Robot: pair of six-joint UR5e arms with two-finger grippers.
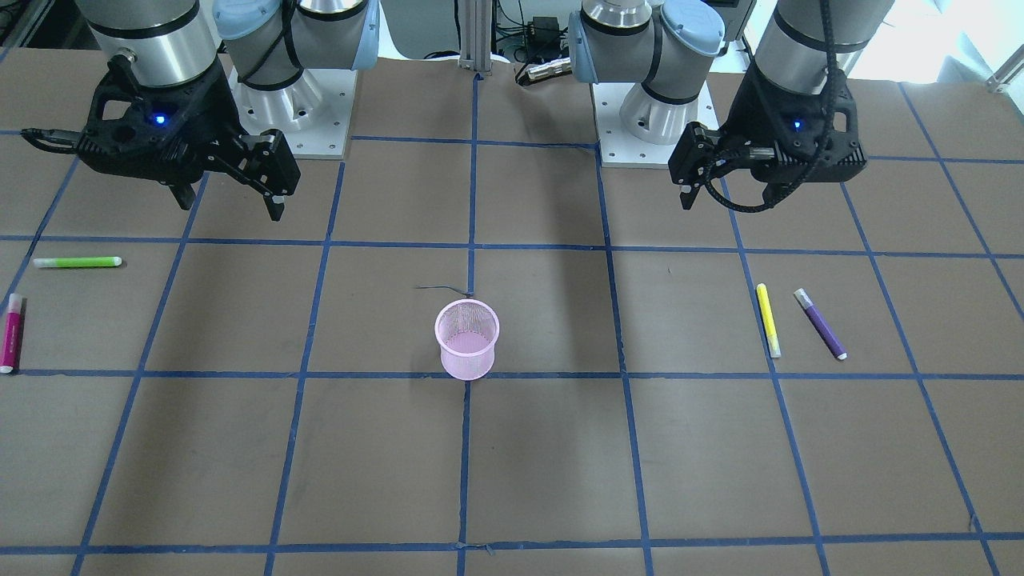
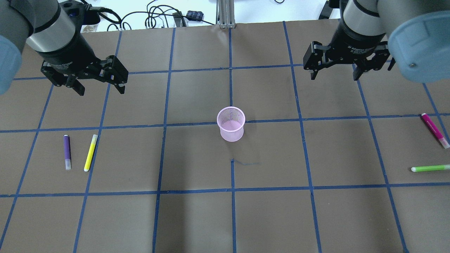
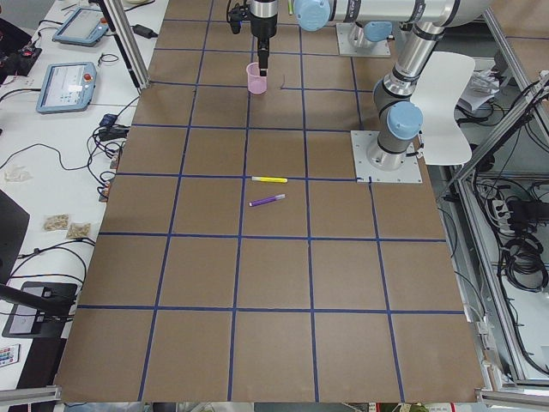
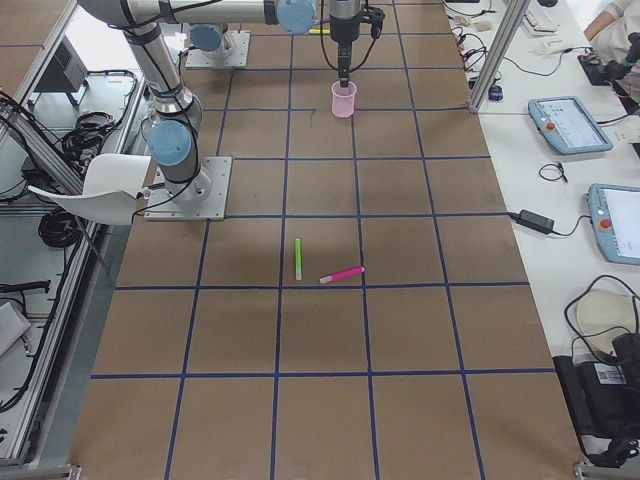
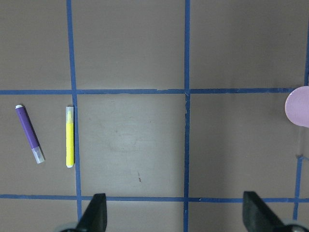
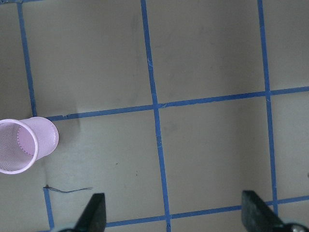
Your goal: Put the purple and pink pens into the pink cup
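The pink mesh cup point(image 2: 230, 123) stands upright at the table's middle and also shows in the front view point(image 1: 467, 338). The purple pen point(image 2: 66, 151) lies flat on the robot's left side, seen in the left wrist view point(image 5: 30, 134). The pink pen point(image 2: 435, 130) lies flat at the far left edge in the front view point(image 1: 10, 332). My left gripper point(image 2: 101, 89) is open and empty, held above the table behind the purple pen. My right gripper point(image 2: 334, 75) is open and empty, high up and well away from the pink pen.
A yellow pen point(image 2: 90, 153) lies just beside the purple pen. A green pen point(image 2: 430, 168) lies near the pink pen. Blue tape lines grid the brown table. The arm bases point(image 1: 296, 112) stand at the robot's side. A thin dark thread point(image 2: 246, 162) lies near the cup.
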